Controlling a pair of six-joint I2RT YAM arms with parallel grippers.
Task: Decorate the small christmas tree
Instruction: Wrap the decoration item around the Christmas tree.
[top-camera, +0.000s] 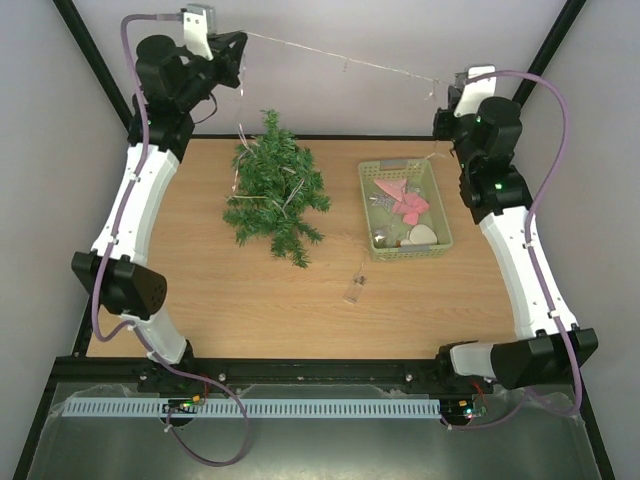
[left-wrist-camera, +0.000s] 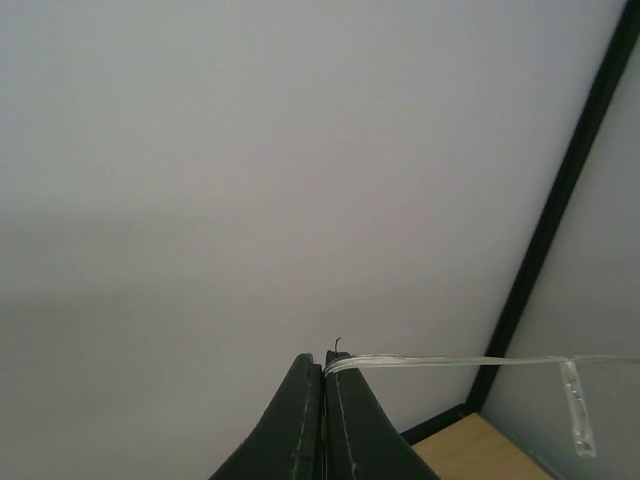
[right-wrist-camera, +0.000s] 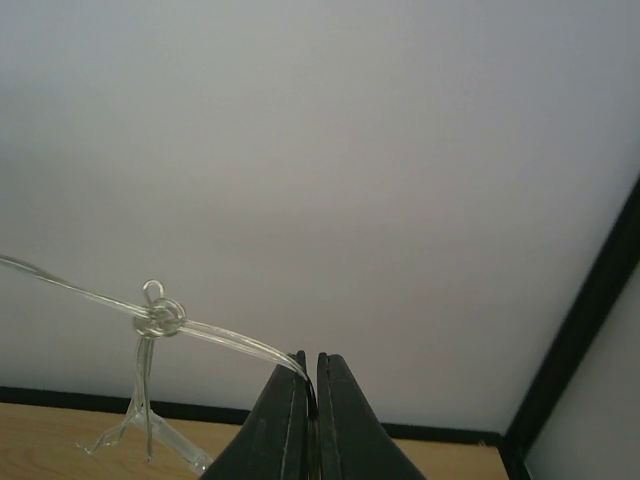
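1. At the far left corner, the left tool (top-camera: 238, 45) was raised well above the table (top-camera: 200, 300), its jaws pressed together on one end of a thin clear string (top-camera: 340, 58).
2. In the left wrist view, that string (left-wrist-camera: 450, 360) left the closed fingertips and ran off to the right, with a small clear tab hanging from it near the frame's edge.
3. The small christmas tree (top-camera: 275, 190) lay on its side on the left-centre of the table, towards the far edge. Its tip pointed at the back wall, and pale strands of wire lay across its dark green branches.
4. Above the table, the clear string stretched almost taut from one tool to the other, sloping slightly down to the right.
5. A small clear piece (top-camera: 353, 292) lay on the bare wood, nearer than the tree and the basket. A fine wire led up from it towards the basket.
6. Right of the tree and apart from it stood a pale green basket (top-camera: 366, 210) holding a pink ornament (top-camera: 408, 205) and a white heart (top-camera: 423, 235).
7. At the far right, the right tool (top-camera: 442, 95) was also lifted, jaws clamped on the string's other end.
8. In the right wrist view, a knot (right-wrist-camera: 160, 317) sat on the string just left of the fingertips, and a small clear piece dangled below it.
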